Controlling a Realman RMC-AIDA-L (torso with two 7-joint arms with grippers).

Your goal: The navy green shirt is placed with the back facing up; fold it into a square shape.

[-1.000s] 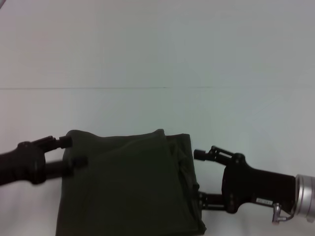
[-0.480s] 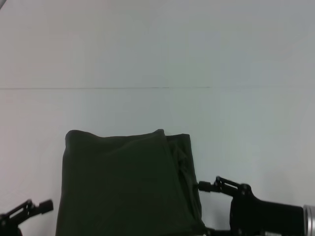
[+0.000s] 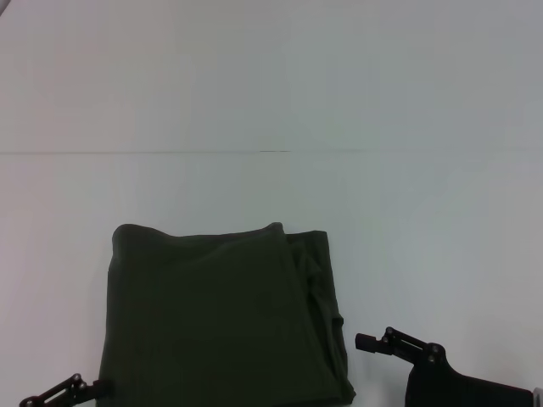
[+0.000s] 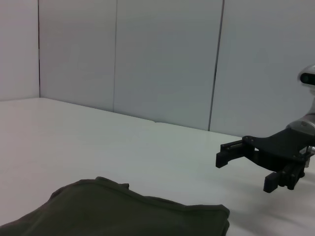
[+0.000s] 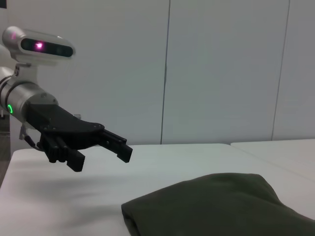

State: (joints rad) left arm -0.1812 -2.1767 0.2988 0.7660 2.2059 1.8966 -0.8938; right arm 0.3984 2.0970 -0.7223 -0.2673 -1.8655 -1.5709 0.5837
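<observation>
We are seeing navy green shirt (image 3: 222, 315) lying folded into rough square on white table (image 3: 271, 102), near front edge, lower hem cut off by head view. No containers showing. Left gripper (image 5: 101, 150) hovering just beside shirt's left side, jaws spread, holding nothing, apart from fabric. Right gripper (image 4: 243, 167) hovering beside shirt's right side, jaws parted, empty, not touching. In head view both grippers are showing only partly at bottom edge; shirt's inner layers are hiding under top fold.
</observation>
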